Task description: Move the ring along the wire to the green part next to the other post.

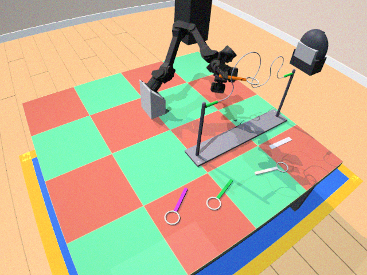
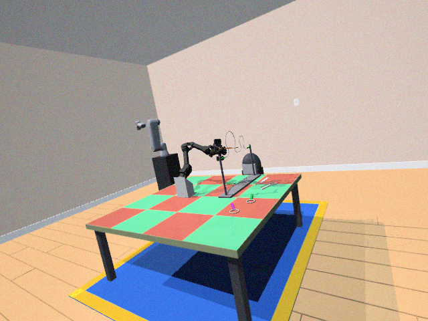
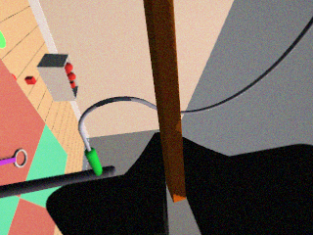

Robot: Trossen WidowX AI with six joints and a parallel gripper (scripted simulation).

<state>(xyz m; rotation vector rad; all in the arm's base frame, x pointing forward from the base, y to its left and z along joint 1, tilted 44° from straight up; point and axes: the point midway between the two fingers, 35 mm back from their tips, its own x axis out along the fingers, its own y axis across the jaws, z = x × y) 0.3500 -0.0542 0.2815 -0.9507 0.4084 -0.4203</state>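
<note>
Room: pale walls met a plank floor, with a blue mat (image 1: 266, 219) (image 2: 193, 293) edged in yellow under the table.
Surface: a checkered top (image 1: 139, 165) (image 2: 179, 207) of red and green squares carried the things.
Arm: black, it rose from a grey block (image 1: 152, 103) (image 2: 184, 187) and reached out toward the wire.
Base plate: a long grey plate (image 1: 237, 138) (image 2: 241, 186) lay flat, a dark post upright near either end.
Wire: thin and grey, it (image 1: 260, 60) (image 2: 235, 137) (image 3: 235, 98) looped and bent between the posts, a green part (image 1: 211, 103) (image 3: 94, 162) at one end and another (image 1: 288, 74) (image 2: 247, 147) at the other.
Loose pieces: a purple-handled ring (image 1: 179, 217) (image 2: 238, 210) (image 3: 25, 158), a green-handled ring (image 1: 220, 203) (image 2: 254, 200) and a white-handled ring (image 1: 287, 167) lay flat; a pale strip (image 1: 280, 142) (image 2: 264, 180) lay near the last.
Fingers: closed narrowly on the orange handle (image 1: 237, 78) (image 2: 226, 148) (image 3: 168, 98).
Ring: white, it (image 1: 257, 82) was up at the grey stretch between the green parts, well apart from both; whether it touched the wire, one could not tell.
</note>
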